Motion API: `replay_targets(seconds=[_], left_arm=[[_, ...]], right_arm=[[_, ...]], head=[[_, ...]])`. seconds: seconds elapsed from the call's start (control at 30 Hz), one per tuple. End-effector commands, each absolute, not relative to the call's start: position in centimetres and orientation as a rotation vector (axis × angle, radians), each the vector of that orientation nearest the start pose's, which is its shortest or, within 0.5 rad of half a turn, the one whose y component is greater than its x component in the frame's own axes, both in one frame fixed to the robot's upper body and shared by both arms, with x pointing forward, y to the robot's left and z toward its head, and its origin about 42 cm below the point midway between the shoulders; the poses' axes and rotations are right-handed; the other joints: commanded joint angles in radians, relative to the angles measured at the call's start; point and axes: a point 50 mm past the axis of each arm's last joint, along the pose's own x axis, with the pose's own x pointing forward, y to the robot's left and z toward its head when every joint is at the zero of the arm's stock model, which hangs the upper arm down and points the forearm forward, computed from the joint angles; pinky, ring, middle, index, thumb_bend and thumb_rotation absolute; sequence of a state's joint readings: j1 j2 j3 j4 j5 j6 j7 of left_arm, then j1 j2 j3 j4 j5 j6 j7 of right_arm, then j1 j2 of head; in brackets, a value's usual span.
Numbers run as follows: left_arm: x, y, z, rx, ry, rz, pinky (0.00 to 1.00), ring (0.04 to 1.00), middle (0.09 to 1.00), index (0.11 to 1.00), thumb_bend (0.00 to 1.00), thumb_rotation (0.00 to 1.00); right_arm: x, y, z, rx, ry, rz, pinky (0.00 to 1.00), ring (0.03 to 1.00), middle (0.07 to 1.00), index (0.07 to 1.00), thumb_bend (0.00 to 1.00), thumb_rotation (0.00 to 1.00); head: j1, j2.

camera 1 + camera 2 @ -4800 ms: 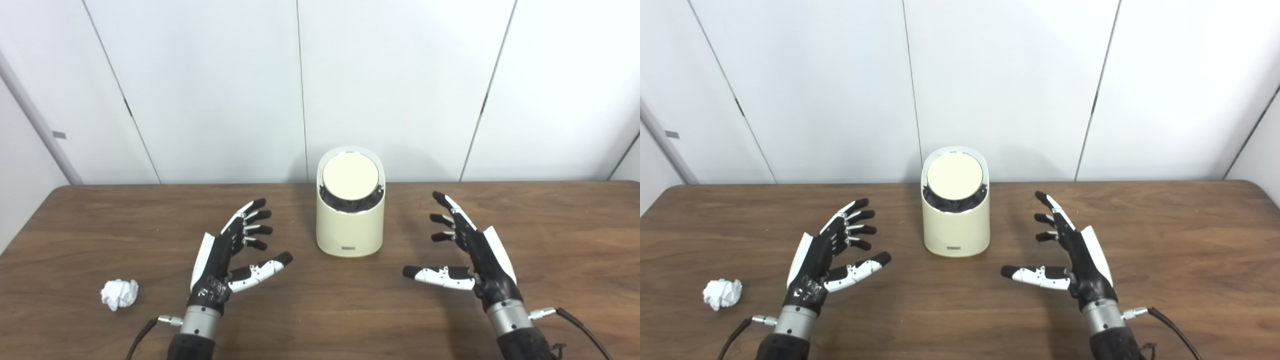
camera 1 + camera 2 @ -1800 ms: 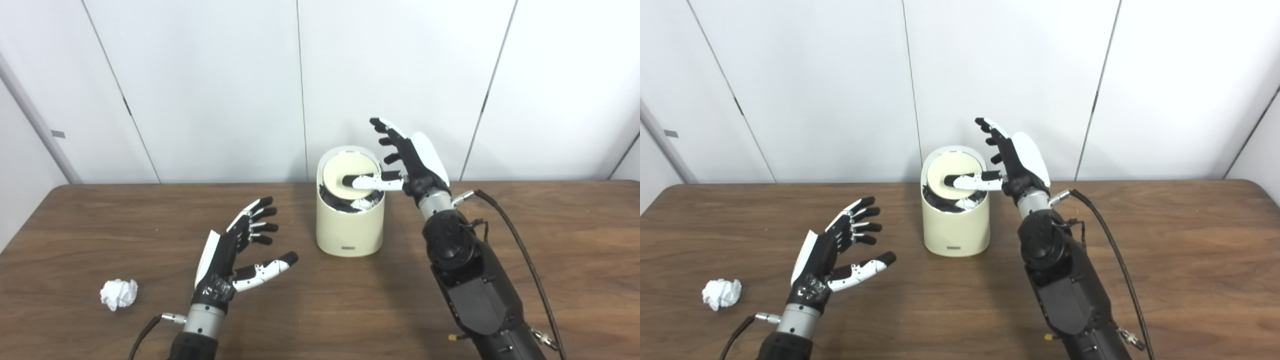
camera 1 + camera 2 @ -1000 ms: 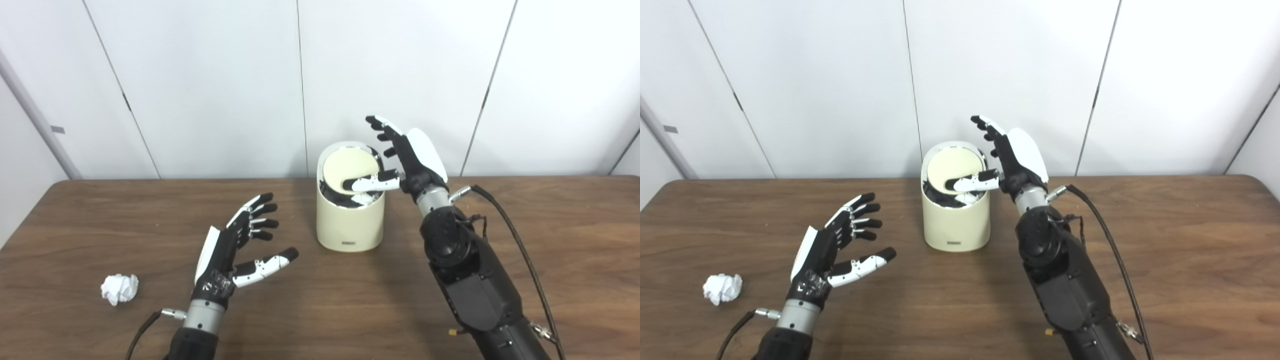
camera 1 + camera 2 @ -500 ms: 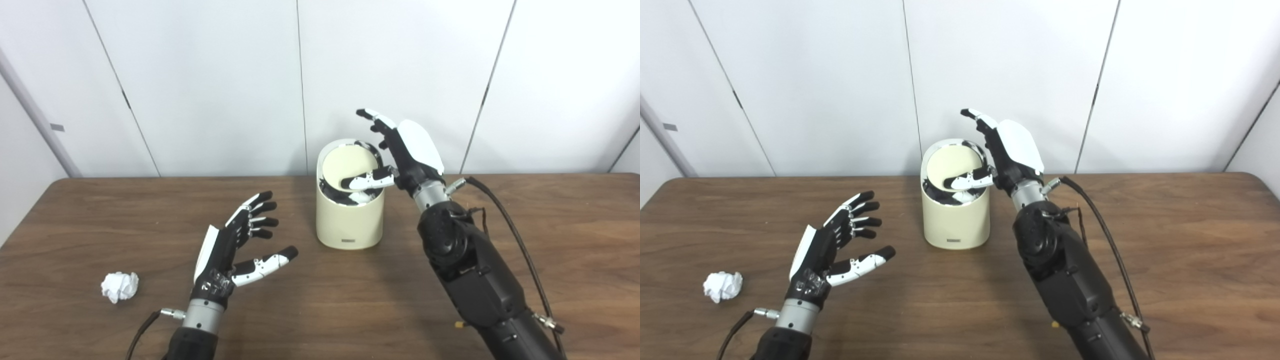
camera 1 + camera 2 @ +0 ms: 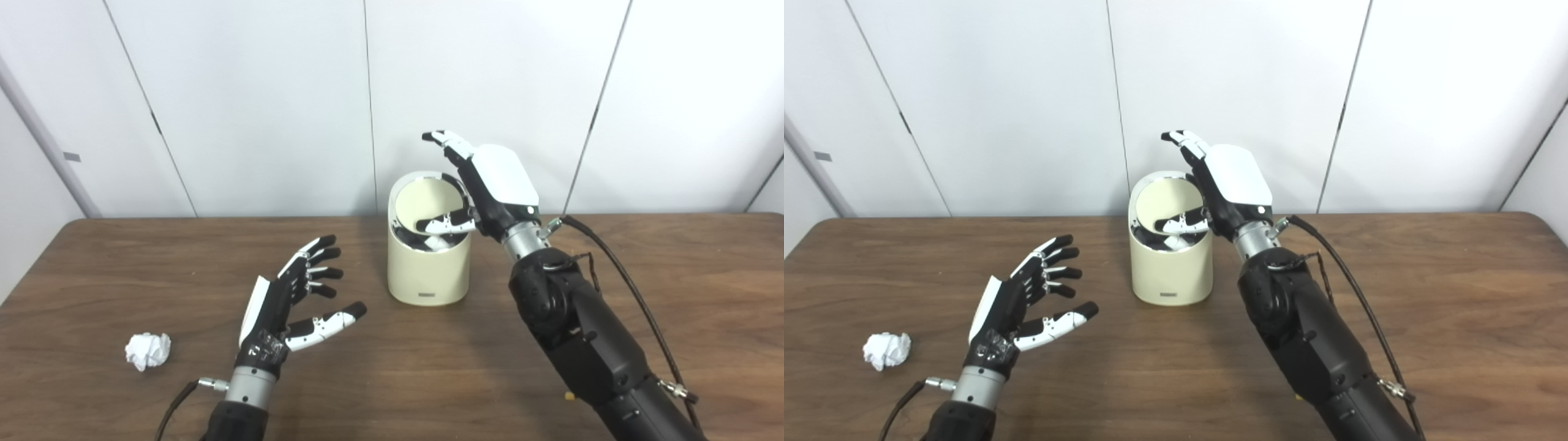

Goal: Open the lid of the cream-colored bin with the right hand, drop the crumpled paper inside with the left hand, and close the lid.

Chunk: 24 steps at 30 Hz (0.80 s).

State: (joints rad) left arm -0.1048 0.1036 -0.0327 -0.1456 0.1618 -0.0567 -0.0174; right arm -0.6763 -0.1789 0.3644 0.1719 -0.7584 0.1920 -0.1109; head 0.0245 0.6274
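Note:
The cream-colored bin [image 5: 429,275] stands at the middle back of the brown table [image 5: 398,386]. Its round lid [image 5: 425,199] is tipped steeply, so a dark liner and something white show in the opening below. My right hand [image 5: 490,184] hovers at the bin's top right, fingers spread above the rear rim and the thumb [image 5: 444,225] lying across the lid's lower part. The crumpled paper [image 5: 147,350] lies alone at the front left. My left hand [image 5: 288,306] floats open between the paper and the bin, holding nothing.
White wall panels rise right behind the table's back edge. A black cable [image 5: 618,269] trails from my right wrist over the table's right half. The right forearm [image 5: 582,343] crosses the space right of the bin.
Over 4.8 s my right hand rose from above the table to the bin and put its thumb on the lid. In the last second the lid tipped steeper. The left hand barely moved; the view shifted slightly.

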Motion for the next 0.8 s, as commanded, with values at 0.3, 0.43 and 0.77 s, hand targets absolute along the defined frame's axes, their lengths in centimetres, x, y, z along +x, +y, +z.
replay_targets(seconds=[0.3,0.43,0.77], left_arm=[[31.8,22.0,18.6,0.271,-0.378,-0.072,0.64,0.723,0.822,0.877,0.75,0.2],[32.0,22.0,18.6,0.26,-0.378,-0.078,0.65,0.725,0.821,0.877,0.75,0.2],[32.1,21.9,18.8,0.269,-0.382,-0.082,0.65,0.723,0.818,0.878,0.76,0.21]], right_arm=[[44.8,-15.0,29.6,-0.768,-0.437,-0.027,0.66,0.805,0.858,0.866,0.68,0.47],[44.8,-15.4,29.5,-0.809,-0.445,-0.033,0.69,0.83,0.871,0.868,0.66,0.52],[44.0,-16.1,28.4,-0.748,-0.422,-0.014,0.7,0.831,0.873,0.861,0.67,0.51]], head=[[-0.001,-0.002],[-0.006,-0.002],[-0.003,0.0]])
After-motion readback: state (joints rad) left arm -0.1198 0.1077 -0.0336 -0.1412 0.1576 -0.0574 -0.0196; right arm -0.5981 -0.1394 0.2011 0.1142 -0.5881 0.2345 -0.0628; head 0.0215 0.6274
